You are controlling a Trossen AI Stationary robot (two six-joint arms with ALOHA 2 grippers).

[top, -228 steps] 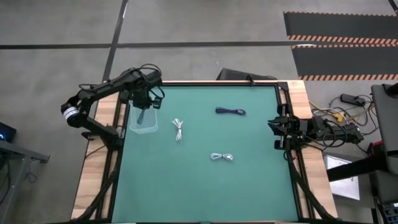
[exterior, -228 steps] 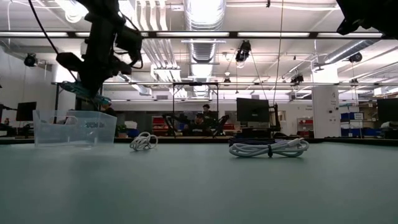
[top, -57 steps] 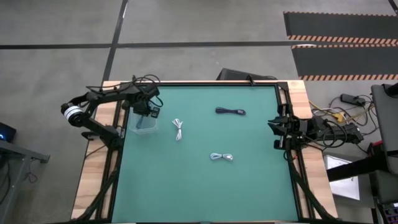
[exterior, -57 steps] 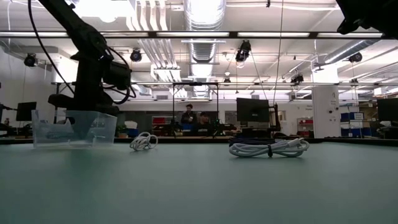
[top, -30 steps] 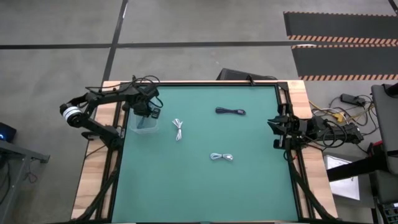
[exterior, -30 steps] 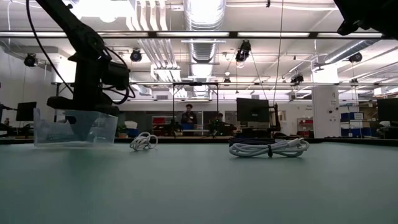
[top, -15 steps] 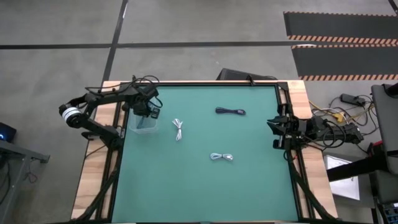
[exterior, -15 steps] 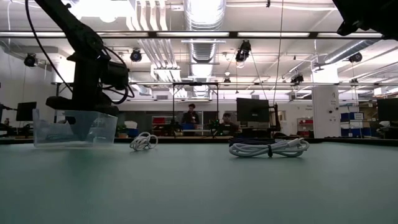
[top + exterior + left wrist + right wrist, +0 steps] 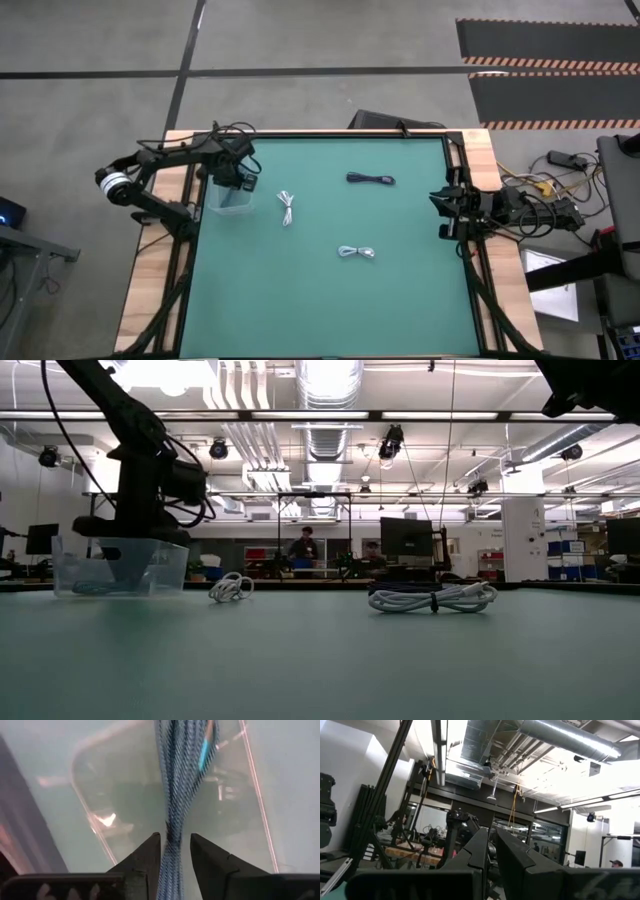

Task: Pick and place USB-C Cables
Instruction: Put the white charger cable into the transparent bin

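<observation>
Releasing: left gripper [image 9: 175, 847] fingers stand slightly apart around the teal-green cable [image 9: 175, 785], inside the bin [image 9: 90, 820]. Widen fully, then lift straight.

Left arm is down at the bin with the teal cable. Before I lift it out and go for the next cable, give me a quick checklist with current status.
1. Left gripper inside the clear bin: ok, its wrist view shows the bin floor just beyond the fingers.
2. Teal-green cable released: cannot tell; it lies between the fingers, which stand slightly apart.
3. White cable free on the mat beside the bin: ok.
4. Silvery-blue cable and black cable clear of both arms: ok.
5. Right gripper parked at the right table edge, fingers shut and empty: ok.
</observation>
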